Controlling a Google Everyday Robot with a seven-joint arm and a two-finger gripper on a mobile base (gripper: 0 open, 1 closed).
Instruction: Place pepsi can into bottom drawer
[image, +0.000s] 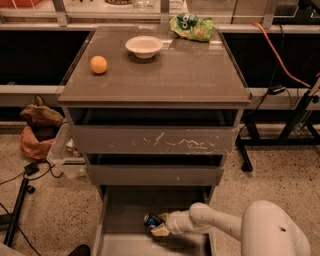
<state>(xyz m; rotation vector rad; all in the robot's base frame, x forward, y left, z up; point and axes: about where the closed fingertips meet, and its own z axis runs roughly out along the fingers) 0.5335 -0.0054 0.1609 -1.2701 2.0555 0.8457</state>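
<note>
The bottom drawer (125, 210) is pulled open below the cabinet, its flat grey floor showing. The pepsi can (150, 220), blue with a silver end, lies low over the drawer floor near its middle. My gripper (158, 226) reaches in from the right on a white arm and is opening around the can. Whether the can touches the floor I cannot tell.
On the cabinet top (200, 75) are an orange (98, 64), a white bowl (144, 46) and a green chip bag (191, 26). The scratched top drawer (155, 140) and middle drawer (155, 175) stand slightly open. A clear bin (62, 157) and cables lie left; a black stand leg (245, 155) is right.
</note>
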